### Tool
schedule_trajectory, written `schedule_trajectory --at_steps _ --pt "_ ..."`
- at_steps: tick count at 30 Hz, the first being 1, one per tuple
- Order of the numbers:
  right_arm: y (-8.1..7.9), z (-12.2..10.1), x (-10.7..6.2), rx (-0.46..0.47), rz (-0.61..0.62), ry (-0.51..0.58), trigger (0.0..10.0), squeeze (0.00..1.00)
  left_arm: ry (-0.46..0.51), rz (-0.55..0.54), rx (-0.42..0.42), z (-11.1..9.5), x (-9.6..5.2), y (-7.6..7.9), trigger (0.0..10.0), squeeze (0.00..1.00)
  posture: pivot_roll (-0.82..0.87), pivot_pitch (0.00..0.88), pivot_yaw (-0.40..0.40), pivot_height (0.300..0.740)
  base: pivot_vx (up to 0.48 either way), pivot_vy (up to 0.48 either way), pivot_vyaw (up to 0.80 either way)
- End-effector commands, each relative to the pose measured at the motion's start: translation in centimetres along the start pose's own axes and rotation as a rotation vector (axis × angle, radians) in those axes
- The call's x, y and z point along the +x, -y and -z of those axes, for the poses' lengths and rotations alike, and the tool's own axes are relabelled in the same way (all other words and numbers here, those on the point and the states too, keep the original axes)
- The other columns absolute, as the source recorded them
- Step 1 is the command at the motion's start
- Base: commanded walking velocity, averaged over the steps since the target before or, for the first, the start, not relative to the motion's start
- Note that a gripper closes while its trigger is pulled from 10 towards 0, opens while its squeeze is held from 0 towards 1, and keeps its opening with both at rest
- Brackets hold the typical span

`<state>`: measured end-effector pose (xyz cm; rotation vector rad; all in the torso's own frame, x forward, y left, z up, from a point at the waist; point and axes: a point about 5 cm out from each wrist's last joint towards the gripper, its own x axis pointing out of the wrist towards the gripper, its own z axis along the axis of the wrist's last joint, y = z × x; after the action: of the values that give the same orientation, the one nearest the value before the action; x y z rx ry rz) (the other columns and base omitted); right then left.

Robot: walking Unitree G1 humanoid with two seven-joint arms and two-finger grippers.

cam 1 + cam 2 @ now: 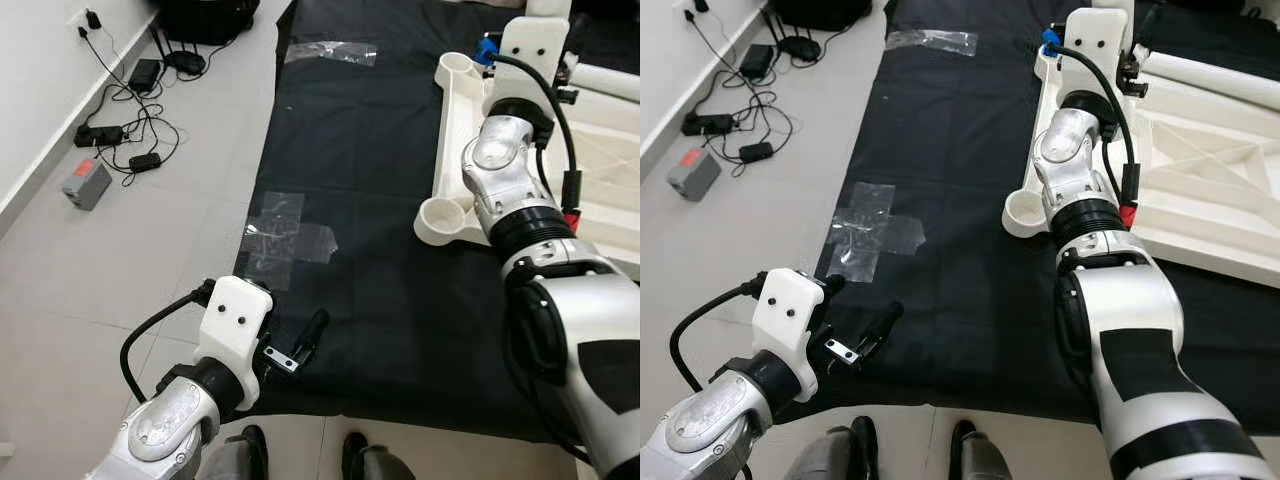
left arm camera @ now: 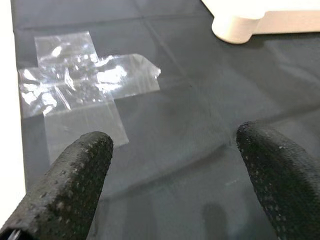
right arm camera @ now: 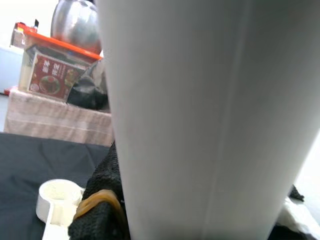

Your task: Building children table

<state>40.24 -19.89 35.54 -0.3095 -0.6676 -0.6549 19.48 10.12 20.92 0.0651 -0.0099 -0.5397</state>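
A white children's table top point(image 1: 1200, 150) lies upside down on the black mat, with round leg sockets point(image 1: 445, 220) at its near-left and far-left corners. My right arm reaches over it to its far end. There my right gripper point(image 1: 1132, 72) is shut on a white round table leg point(image 1: 1210, 75). This table leg point(image 3: 200, 115) looms large in the right wrist view, with a black finger point(image 3: 102, 205) against it. Low over the mat's near-left part, my left gripper point(image 2: 175, 135) is open with nothing between its fingers.
Clear tape patches point(image 1: 285, 235) are stuck to the black mat point(image 1: 370, 150). Cables and power adapters point(image 1: 130, 120) and a grey box point(image 1: 87, 183) lie on the tiled floor along the left wall. A small blue part point(image 1: 1048, 42) sits on my right gripper.
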Motion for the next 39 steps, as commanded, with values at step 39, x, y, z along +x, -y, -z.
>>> schedule_trajectory --at_steps 39 --pt "-5.9 3.9 -7.4 0.45 -0.259 -0.471 0.0 0.0 -0.032 0.01 0.05 0.1 0.2 -0.6 10.0 0.0 0.12 0.378 -0.053 0.74 0.0 0.0 0.0"
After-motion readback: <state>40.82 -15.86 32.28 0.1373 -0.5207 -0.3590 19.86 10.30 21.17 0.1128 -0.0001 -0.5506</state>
